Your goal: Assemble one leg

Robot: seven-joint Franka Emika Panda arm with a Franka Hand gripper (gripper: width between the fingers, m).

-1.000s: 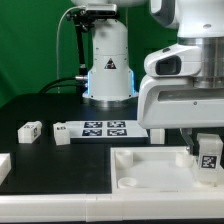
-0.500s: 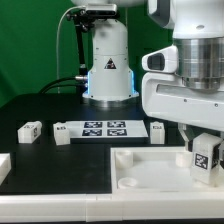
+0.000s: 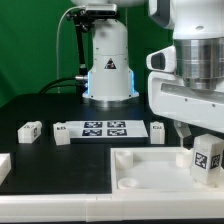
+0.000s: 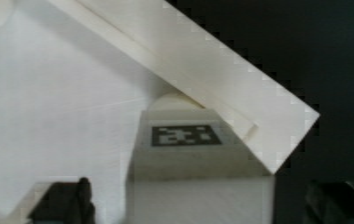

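We see the gripper point(image 3: 207, 160), now open around the leg point(image 3: 208, 157), has stayed in place over the panel point(image 3: 140, 172), near its corner.

- The black table point(image 3: 40, 100) lies open on the exterior view's left, between the robot base point(image 3: 108, 60) at the far side and the near edge.
- Obstacles there: a small leg point(image 3: 29, 130), a second block point(image 3: 61, 133) touching the marker board point(image 3: 105, 129), and a white piece point(image 3: 3, 165) at the left edge.
- On the right, the gripper point(image 3: 205, 140) (bulky, low) hangs over the white panel point(image 3: 150, 175)'s right end, with a marked leg point(image 3: 207, 160) beneath it.
- Another leg point(image 3: 157, 131) stands just beyond the panel's far rim.
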